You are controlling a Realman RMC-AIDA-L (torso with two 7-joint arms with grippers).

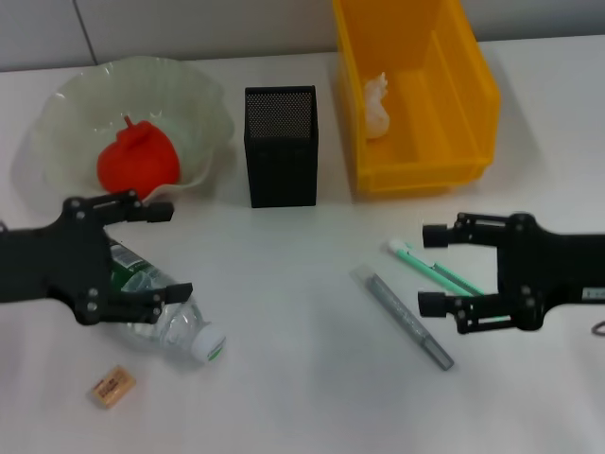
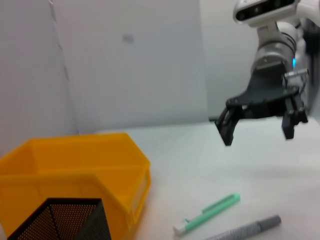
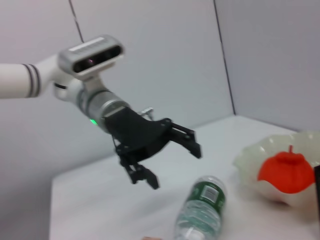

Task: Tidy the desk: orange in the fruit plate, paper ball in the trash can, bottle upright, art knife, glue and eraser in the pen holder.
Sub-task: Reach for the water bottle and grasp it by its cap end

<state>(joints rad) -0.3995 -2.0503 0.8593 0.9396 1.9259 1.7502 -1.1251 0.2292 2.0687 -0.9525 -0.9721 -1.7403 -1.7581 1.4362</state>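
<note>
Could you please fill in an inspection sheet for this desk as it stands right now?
Surface: white table, no spills seen.
Job's things: orange in the fruit plate; paper ball in the trash can; bottle lying on its side; eraser on the table; pen holder upright.
Clutter: green pen-like tool and grey pen-like tool lying loose on the table.
Grippers: left gripper open above the bottle; right gripper open over the green tool.
Cables: thin loop at the right edge.
Surroundings: plain grey wall panels.
</note>
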